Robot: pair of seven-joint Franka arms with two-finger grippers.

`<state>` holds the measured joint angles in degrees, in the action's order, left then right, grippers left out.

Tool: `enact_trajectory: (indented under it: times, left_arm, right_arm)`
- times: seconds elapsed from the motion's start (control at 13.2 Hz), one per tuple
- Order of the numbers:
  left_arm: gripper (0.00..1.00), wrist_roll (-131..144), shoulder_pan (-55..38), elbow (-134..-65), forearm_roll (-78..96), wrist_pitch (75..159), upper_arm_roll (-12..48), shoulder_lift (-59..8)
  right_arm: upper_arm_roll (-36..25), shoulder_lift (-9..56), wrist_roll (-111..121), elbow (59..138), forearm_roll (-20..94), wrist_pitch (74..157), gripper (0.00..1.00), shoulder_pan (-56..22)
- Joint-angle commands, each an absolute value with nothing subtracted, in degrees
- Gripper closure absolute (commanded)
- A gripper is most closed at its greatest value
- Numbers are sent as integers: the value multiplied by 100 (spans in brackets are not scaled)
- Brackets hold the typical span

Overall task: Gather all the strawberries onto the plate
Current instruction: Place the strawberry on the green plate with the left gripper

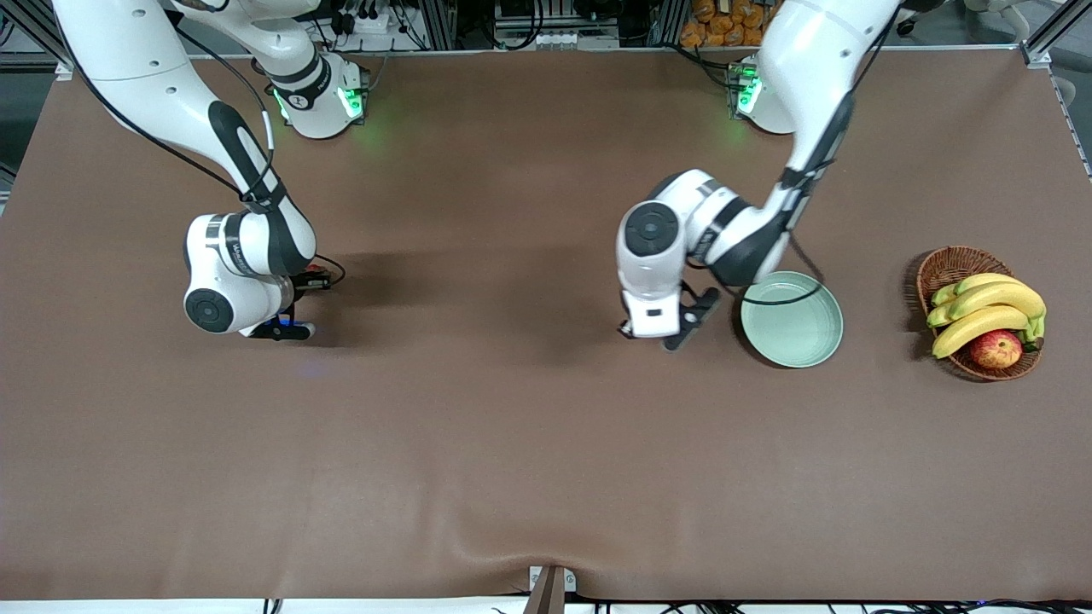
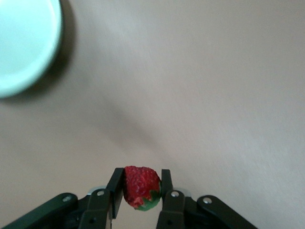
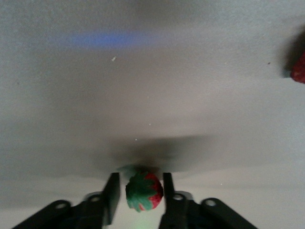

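Observation:
My left gripper (image 2: pixel 142 172) is shut on a red strawberry (image 2: pixel 141 187) with a green top and holds it well above the table. In the front view this gripper (image 1: pixel 680 328) is beside the pale green plate (image 1: pixel 792 320), toward the right arm's end. The plate's rim also shows in the left wrist view (image 2: pixel 28 52). My right gripper (image 3: pixel 140 179) is low over the table at the right arm's end (image 1: pixel 290 309). Its fingers stand open around a second strawberry (image 3: pixel 144 192), with a gap on one side. A third strawberry (image 3: pixel 299 69) lies on the table nearby.
A brown wicker basket (image 1: pixel 947 264) with bananas and an apple (image 1: pixel 995 348) stands at the left arm's end, past the plate. The brown table cloth (image 1: pixel 478 443) is bare in the middle and toward the front camera.

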<state>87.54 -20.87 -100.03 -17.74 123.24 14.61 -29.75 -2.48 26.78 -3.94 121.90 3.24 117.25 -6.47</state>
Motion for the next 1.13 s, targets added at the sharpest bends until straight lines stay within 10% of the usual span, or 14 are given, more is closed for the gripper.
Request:
enact_trajectory:
  times: [0.0, 0.61, 1.06]
  left_arm:
    - [100, 7511, -1680, -10134, -1793, 11911, 1494, -2664]
    - [100, 3457, -257, -10222, -1274, 11470, 1485, -2592]
    - [100, 2348, 579, -11231, -1274, 12724, 1494, -2768]
  right_arm:
    - [-158, 2602, -352, 12234, 211, 11751, 71, -536]
    - [-114, 2540, -439, 11023, 456, 11716, 81, -1036]
    - [-132, 2873, -668, 10232, 3652, 11934, 79, -1985]
